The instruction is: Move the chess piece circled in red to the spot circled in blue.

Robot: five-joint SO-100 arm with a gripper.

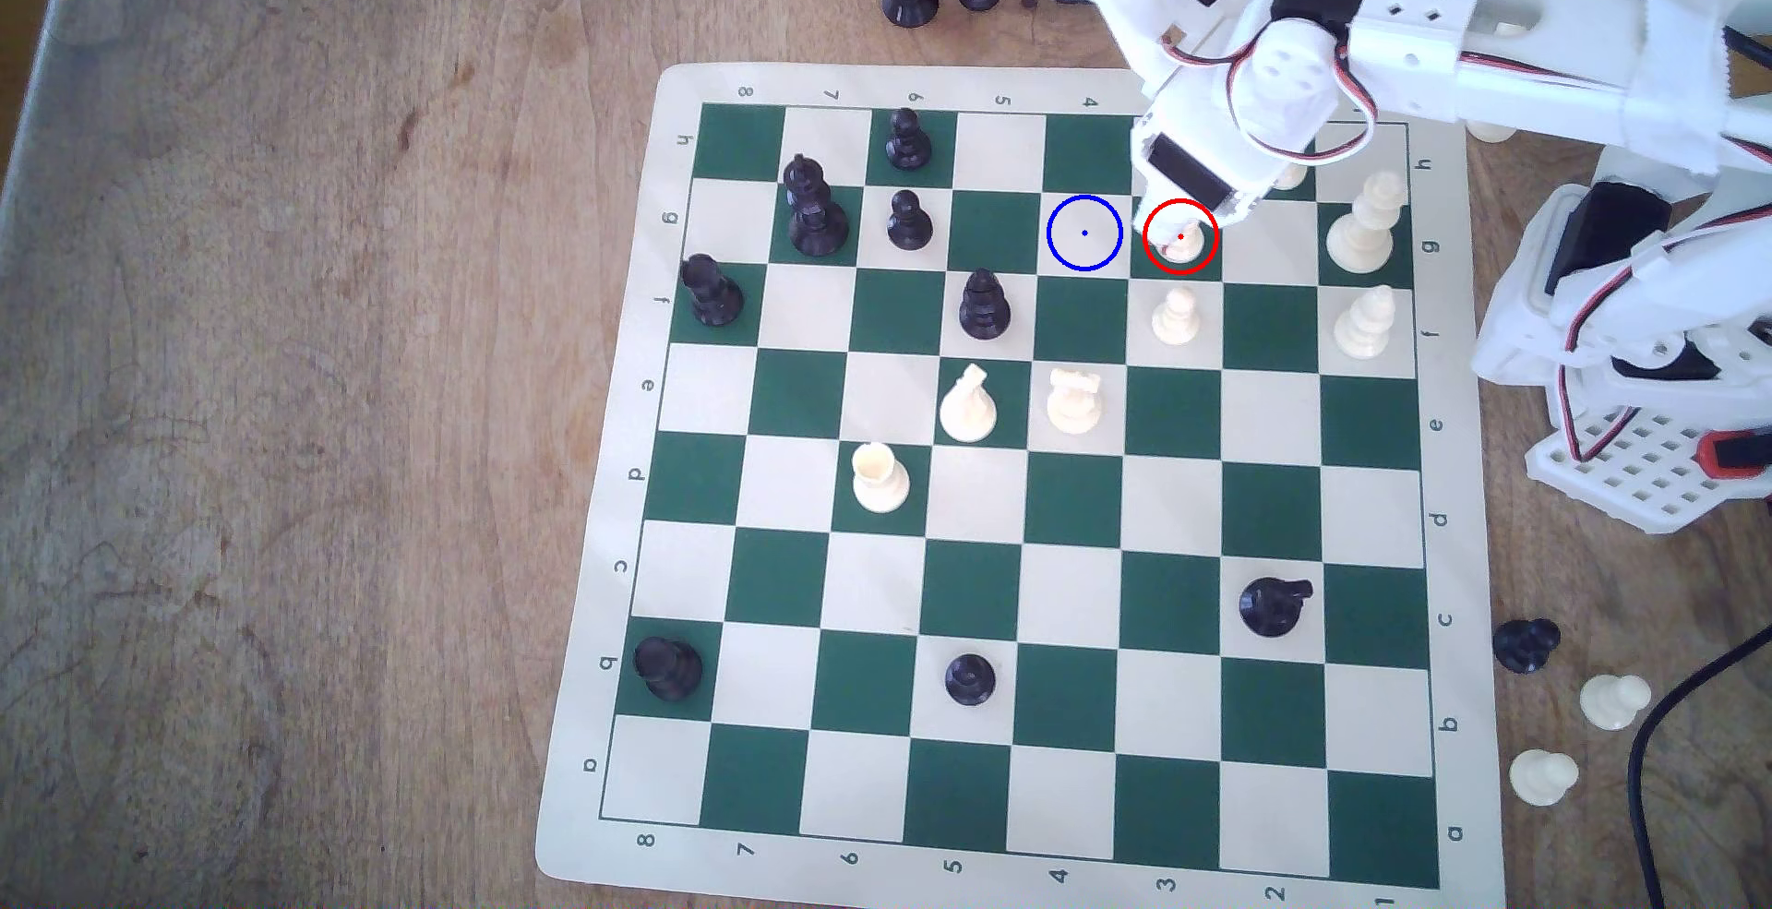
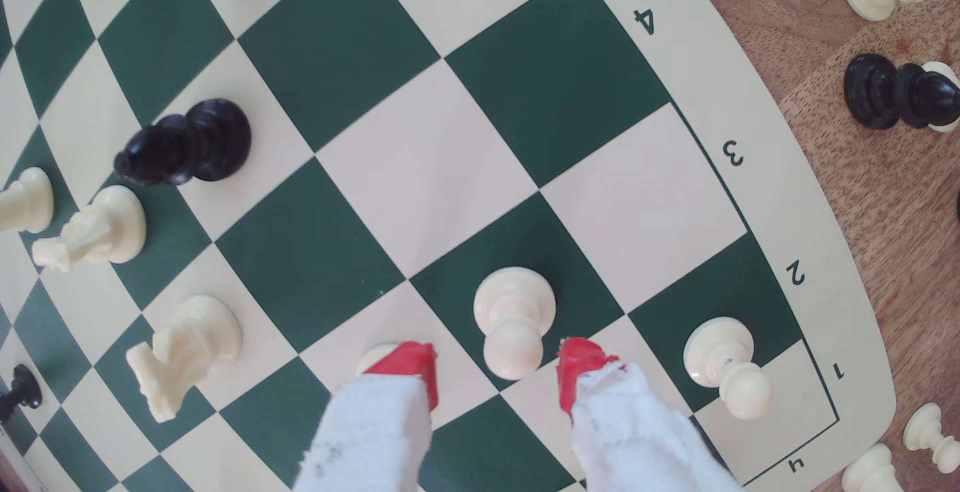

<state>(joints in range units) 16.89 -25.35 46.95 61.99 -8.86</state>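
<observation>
— The hand [image 2: 496, 372]?

— Open above the pawn [image 2: 511, 323]; its red-tipped fingers [image 2: 410, 365] flank the ball head without touching. The pawn stands on the red-ringed green square.

— Anything hidden?

— In the exterior view the arm [image 1: 1247, 104] covers the pawn's top and part of the board's [image 1: 614, 506] far edge.

— Room?

— The blue-ringed spot [image 1: 1084, 233], just beside on the exterior view's left, lies bare. Another white pawn [image 1: 1176, 315] stands one square nearer.
</observation>
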